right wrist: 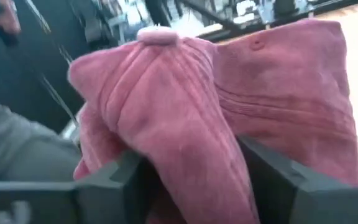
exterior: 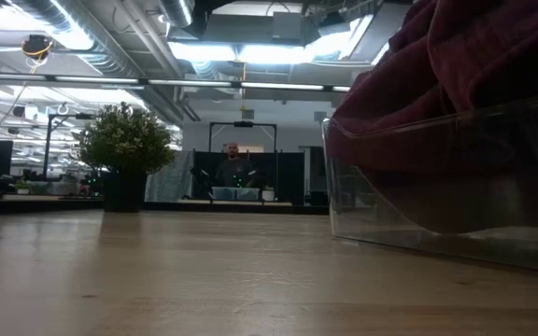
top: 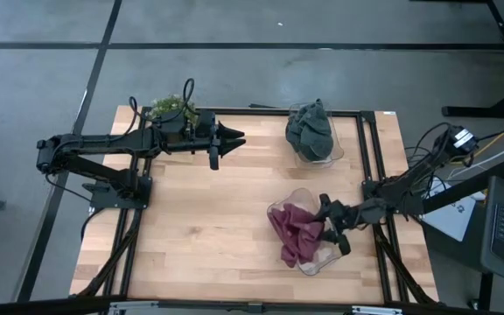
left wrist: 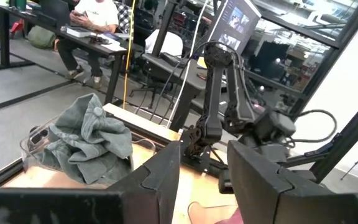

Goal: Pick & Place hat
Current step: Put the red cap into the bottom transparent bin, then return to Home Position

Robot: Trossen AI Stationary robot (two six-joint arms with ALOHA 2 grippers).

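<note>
**Right gripper straddling a soft maroon hat in a clear tub**

Seen from above, a wooden table [top: 199, 219] fills the middle of the frame. In the lower right sits a clear plastic tub [top: 315, 262] with a crumpled maroon hat [top: 296, 232] heaped in it and spilling over its rim. The right gripper [top: 332, 229] reaches in from the right edge and sits at the hat's right side. In the right wrist view its two dark fingers [right wrist: 114, 180] stand apart with a fold of the hat bulging up between them; the fabric fills the gap, but whether it is actually pinched cannot be told.

A second clear tub [top: 315, 150] in the upper right holds a grey-green hat [top: 310, 129]. The left gripper [top: 231, 138] waits in the upper middle, beside a small potted plant [top: 173, 108], its fingers partly apart and holding nothing.

The maroon hat looks light, limp and easily bunched, with nothing stiff to lever against. It will probably sag and drag on the tub's rim when lifted. A thick gathered fold near the crown, by the button [right wrist: 157, 35], seems the safest place to pinch.
</note>
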